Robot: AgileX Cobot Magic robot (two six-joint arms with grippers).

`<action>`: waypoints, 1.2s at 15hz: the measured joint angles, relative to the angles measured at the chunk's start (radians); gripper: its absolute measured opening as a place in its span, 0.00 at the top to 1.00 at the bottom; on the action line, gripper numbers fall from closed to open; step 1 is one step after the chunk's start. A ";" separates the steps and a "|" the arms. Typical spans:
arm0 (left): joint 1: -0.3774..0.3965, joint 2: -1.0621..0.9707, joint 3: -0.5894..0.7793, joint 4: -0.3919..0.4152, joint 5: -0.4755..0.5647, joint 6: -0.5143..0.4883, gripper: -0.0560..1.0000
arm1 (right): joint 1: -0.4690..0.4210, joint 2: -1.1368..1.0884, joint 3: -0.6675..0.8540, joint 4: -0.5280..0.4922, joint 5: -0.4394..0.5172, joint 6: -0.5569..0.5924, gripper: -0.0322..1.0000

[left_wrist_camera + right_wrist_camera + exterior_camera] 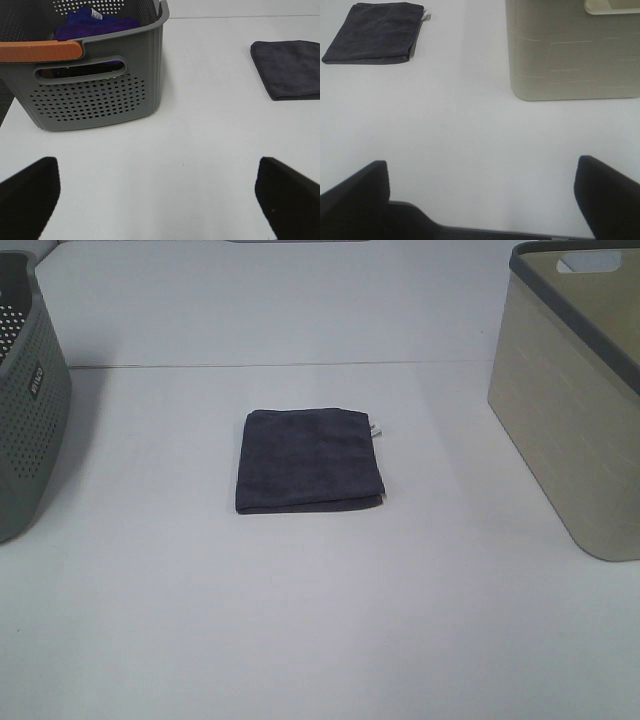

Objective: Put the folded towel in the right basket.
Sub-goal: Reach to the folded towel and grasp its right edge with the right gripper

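A dark grey folded towel (310, 460) lies flat mid-surface (320, 620), its white tag on the edge facing the beige right basket (575, 410), well apart from it. A grey perforated basket (30, 410) stands at the left. The left claw (160, 200) and right claw (482, 197) hover with fingers spread apart, holding nothing.

Bright, even, slightly washed-out light, soft faint shadow beside the right basket (570, 410)
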 joint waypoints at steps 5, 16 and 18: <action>0.000 0.000 0.000 0.000 0.000 0.000 0.01 | 0.000 0.000 0.000 -0.006 0.000 0.000 0.04; 0.000 0.000 0.000 0.000 0.000 0.000 0.01 | 0.000 0.892 -0.643 0.060 0.114 0.031 0.04; 0.000 0.000 0.000 0.000 0.000 0.000 0.01 | 0.000 1.021 -0.741 0.060 0.114 0.031 0.04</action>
